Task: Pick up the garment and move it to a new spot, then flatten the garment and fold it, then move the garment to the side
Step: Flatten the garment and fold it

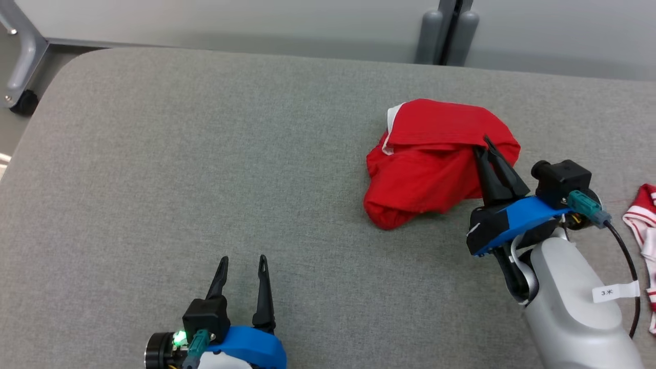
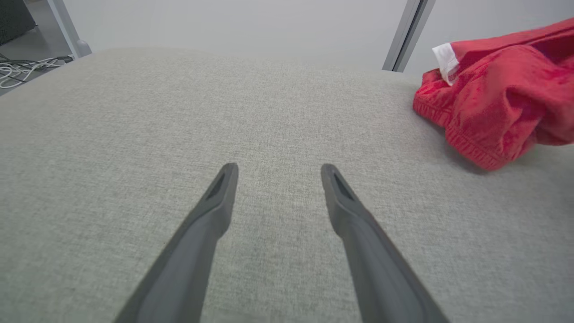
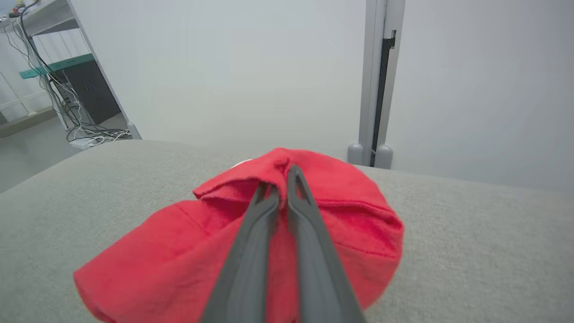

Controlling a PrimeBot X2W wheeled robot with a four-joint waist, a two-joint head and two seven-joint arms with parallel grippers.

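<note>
So the red garment [image 1: 425, 164] is a bunched heap on the right half of the tabletop [image 1: 205, 154], nearer the far edge. The right tool [image 1: 484, 143] is clenched on a raised fold at its top. I'd lift slow and straight so the pinch doesn't slip, steering clear of the striped cloth [image 1: 643, 225] at the right edge. The left tool [image 1: 242, 266] is spread wide and empty by the near edge.

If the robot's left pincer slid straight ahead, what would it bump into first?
Probably nothing but the grey padded table; the left pincer points past the red garment, which lies off to its right.
</note>
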